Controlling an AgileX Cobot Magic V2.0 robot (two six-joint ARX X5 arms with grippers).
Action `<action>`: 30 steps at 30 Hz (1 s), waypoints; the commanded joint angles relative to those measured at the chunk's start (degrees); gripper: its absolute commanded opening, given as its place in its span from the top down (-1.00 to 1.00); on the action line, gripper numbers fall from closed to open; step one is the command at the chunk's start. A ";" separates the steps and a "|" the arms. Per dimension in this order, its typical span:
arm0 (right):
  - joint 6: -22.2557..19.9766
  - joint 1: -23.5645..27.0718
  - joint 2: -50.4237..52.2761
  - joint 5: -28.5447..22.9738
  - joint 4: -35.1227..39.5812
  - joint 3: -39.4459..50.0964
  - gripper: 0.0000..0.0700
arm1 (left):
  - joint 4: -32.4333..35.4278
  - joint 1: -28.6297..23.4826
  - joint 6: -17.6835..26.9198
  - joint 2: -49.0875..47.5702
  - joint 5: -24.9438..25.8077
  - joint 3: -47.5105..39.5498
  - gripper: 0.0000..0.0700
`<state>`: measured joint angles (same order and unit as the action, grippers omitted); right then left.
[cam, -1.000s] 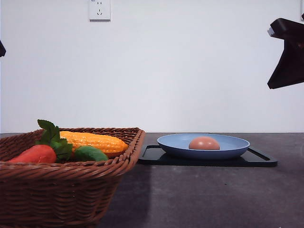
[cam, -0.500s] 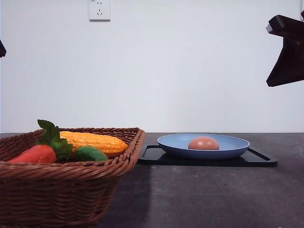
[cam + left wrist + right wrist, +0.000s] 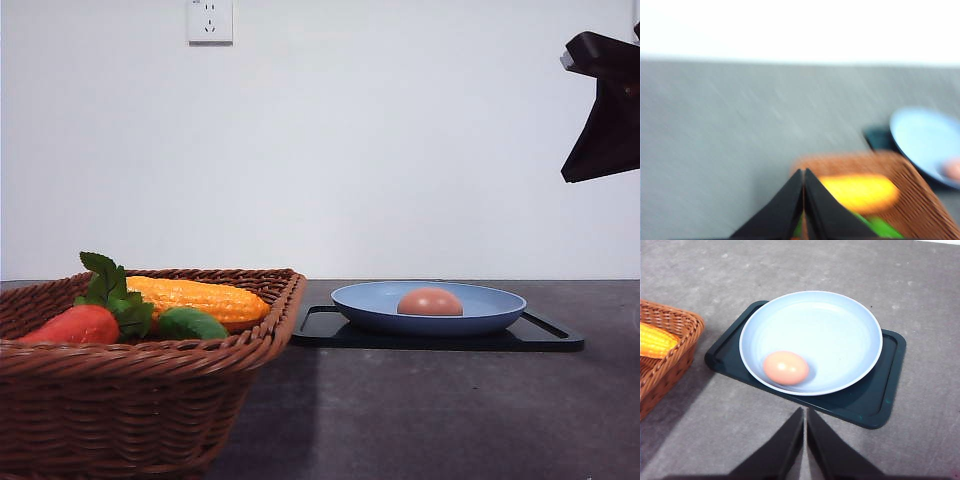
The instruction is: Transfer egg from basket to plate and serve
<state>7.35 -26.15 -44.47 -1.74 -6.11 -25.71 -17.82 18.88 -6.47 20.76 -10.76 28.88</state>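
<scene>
Egg [image 3: 786, 367] lies on its side inside the blue plate [image 3: 840, 330], close to the rim, its long axis level and running roughly across the table in the front view; the plate sits on a black tray [image 3: 885, 405], beside the wicker basket [image 3: 130, 400] holding corn [image 3: 195, 298]; right gripper [image 3: 804, 412] hangs high above the table, clear of the plate, fingers pressed together on nothing; left gripper [image 3: 803, 172], fingers likewise together, is above the basket, that view blurred.
</scene>
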 commanded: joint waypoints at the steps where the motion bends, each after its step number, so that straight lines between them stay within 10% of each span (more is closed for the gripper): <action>1: 0.59 -0.28 -0.37 -0.20 0.57 -0.42 1.00 | 1.84 -2.55 3.57 -2.77 -0.29 -2.66 1.00; 13: 0.59 -0.28 -0.37 -0.20 0.57 -0.42 1.00 | 5.56 -19.97 2.51 -19.50 6.57 -18.77 1.00; 30: 0.59 -0.28 -0.35 -0.20 0.57 -0.42 1.00 | 6.32 -22.04 1.03 -20.61 7.84 -28.24 1.00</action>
<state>7.38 -26.15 -44.45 -1.74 -6.11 -25.71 -10.68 -2.98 -4.69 0.25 -2.98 1.91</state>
